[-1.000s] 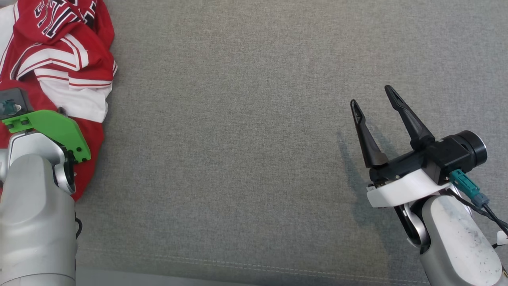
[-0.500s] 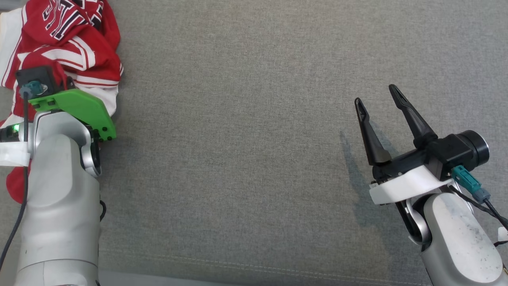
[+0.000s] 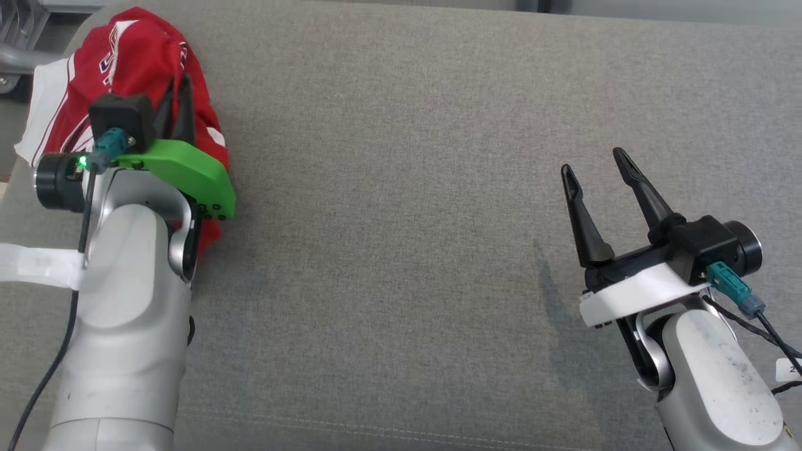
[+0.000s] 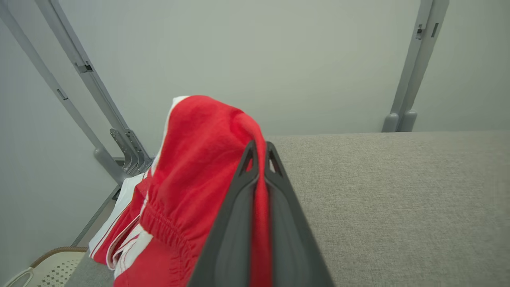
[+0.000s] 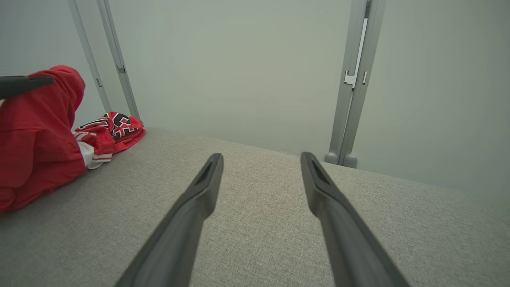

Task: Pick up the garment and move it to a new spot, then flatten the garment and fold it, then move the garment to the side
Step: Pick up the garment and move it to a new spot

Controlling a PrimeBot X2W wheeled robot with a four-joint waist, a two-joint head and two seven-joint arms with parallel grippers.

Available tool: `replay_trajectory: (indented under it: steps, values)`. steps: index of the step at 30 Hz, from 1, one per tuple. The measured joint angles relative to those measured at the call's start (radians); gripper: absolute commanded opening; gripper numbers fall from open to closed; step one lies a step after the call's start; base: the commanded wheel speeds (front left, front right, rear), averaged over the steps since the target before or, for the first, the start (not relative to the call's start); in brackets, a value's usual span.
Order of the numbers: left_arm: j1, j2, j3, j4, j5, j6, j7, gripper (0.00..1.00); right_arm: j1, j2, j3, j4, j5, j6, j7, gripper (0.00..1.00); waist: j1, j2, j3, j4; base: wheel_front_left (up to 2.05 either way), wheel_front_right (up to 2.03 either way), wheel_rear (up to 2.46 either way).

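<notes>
Most of the grey fabric surface [image 3: 401,188] lies bare between the two arms, from its far edge at the top of the head view down to a stitched seam near the bottom. The garment [image 3: 135,69], red with white panels, striped trim and dark lettering, is bunched at the surface's far left corner, its white part reaching the left edge. The left gripper [image 3: 178,84] has its fingers pinched together on a red fold, which stands above the heap and drapes down beside the fingers. The right gripper [image 3: 593,161] hangs over the bare cloth well apart at the right, fingers spread wide, holding nothing.
</notes>
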Motion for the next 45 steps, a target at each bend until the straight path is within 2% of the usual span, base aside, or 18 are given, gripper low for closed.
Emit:
replay_trajectory:
  steps: [3, 5, 16, 22, 28, 31, 33, 39, 40, 41, 42, 45]
  values:
    - [0.036, 0.002, -0.050, -0.008, -0.045, -0.050, -0.021, 0.00, 0.003, 0.012, 0.000, 0.003, 0.015, -0.001, 0.000, 1.00, 0.0000, 0.0000, -0.032, -0.010, 0.00, 0.00, 0.00]
    - [0.067, 0.002, -0.089, -0.015, -0.106, -0.066, -0.030, 0.00, 0.009, 0.024, 0.000, 0.002, 0.021, -0.001, 0.000, 1.00, 0.0000, 0.0000, -0.054, -0.020, 0.00, 0.00, 0.00]
    - [0.187, 0.007, -0.295, -0.072, -0.330, -0.068, -0.026, 0.00, 0.104, 0.028, -0.008, 0.012, 0.031, -0.028, 0.000, 1.00, 0.0000, 0.0000, -0.152, -0.135, 0.00, 0.00, 0.00]
    - [0.206, 0.010, -0.419, -0.094, -0.389, -0.066, 0.009, 0.00, 0.126, 0.038, 0.004, 0.000, 0.031, -0.028, 0.000, 1.00, -0.0001, 0.0000, -0.190, -0.217, 0.00, 0.00, 0.00]
    - [0.204, 0.011, -0.516, -0.114, -0.447, -0.019, 0.036, 0.00, 0.146, 0.049, 0.034, -0.011, 0.031, -0.028, 0.000, 1.00, -0.0001, 0.0000, -0.208, -0.303, 0.00, 0.00, 0.00]
    - [0.188, 0.011, -0.546, -0.128, -0.468, 0.029, 0.037, 0.00, 0.147, 0.051, 0.044, -0.020, 0.031, -0.027, 0.000, 1.00, -0.0001, 0.0000, -0.211, -0.360, 0.00, 0.00, 0.00]
    - [0.177, 0.011, -0.553, -0.128, -0.468, 0.043, 0.037, 0.00, 0.147, 0.051, 0.049, -0.021, 0.031, -0.027, 0.000, 1.00, -0.0001, 0.0000, -0.210, -0.373, 0.00, 0.00, 0.00]
    - [0.125, 0.011, -0.566, -0.105, -0.471, 0.123, 0.030, 0.00, 0.146, 0.053, 0.084, -0.021, 0.031, -0.016, 0.000, 1.00, -0.0001, 0.0000, -0.200, -0.457, 0.00, 0.00, 0.00]
    - [0.124, 0.011, -0.573, -0.099, -0.476, 0.128, 0.028, 0.21, 0.145, 0.053, 0.091, -0.021, 0.031, -0.015, 0.000, 1.00, -0.0001, 0.0000, -0.197, -0.470, 0.00, 0.00, 0.00]
    - [0.124, 0.012, -0.582, -0.096, -0.479, 0.128, 0.028, 0.70, 0.144, 0.054, 0.098, -0.021, 0.032, -0.010, 0.000, 1.00, -0.0001, 0.0000, -0.194, -0.484, 0.00, 0.00, 0.00]
    - [0.124, 0.011, -0.586, -0.097, -0.492, 0.128, 0.028, 1.00, 0.142, 0.054, 0.103, -0.021, 0.035, -0.005, 0.000, 1.00, -0.0001, 0.0000, -0.191, -0.497, 0.00, 0.00, 0.00]
    - [0.124, 0.012, -0.591, -0.106, -0.541, 0.128, 0.022, 1.00, 0.137, 0.056, 0.117, -0.019, 0.040, 0.004, 0.000, 1.00, -0.0001, 0.0000, -0.179, -0.537, 0.00, 0.00, 0.00]
